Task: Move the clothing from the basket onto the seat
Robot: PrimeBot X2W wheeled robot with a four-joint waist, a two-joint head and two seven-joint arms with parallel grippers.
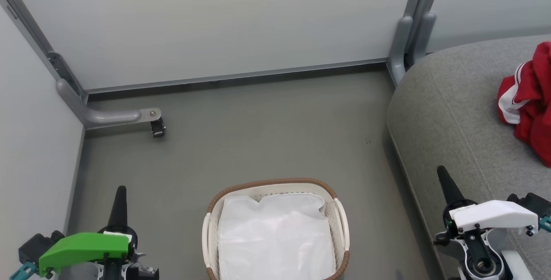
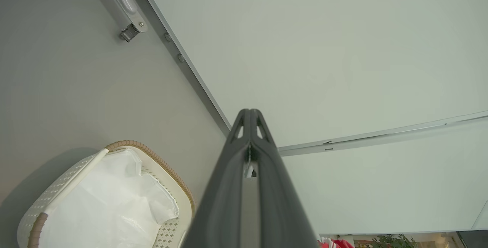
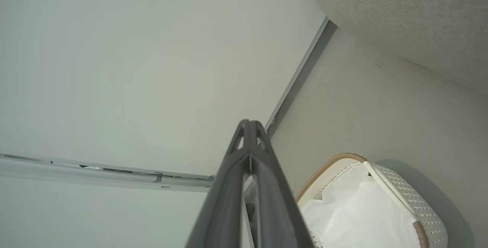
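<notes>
Left tool [image 1: 120, 196] and right tool [image 1: 445, 182] sit closed, empty. Basket [image 1: 275, 182] holds just liner [image 1: 275, 232]; a grab there could snag it. Clothing [image 1: 531, 99] lies on seat [image 1: 452, 112].

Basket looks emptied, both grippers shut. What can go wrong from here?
The white perforated plastic basket with brown woven rim holds just a white liner sheet; another grab may pull that out.
The bright red white-striped garments on the grey woven-fabric couch run past the head view's right edge, so the pile is unchecked.
The right gripper sits near the couch's side; a swing might brush it.
</notes>
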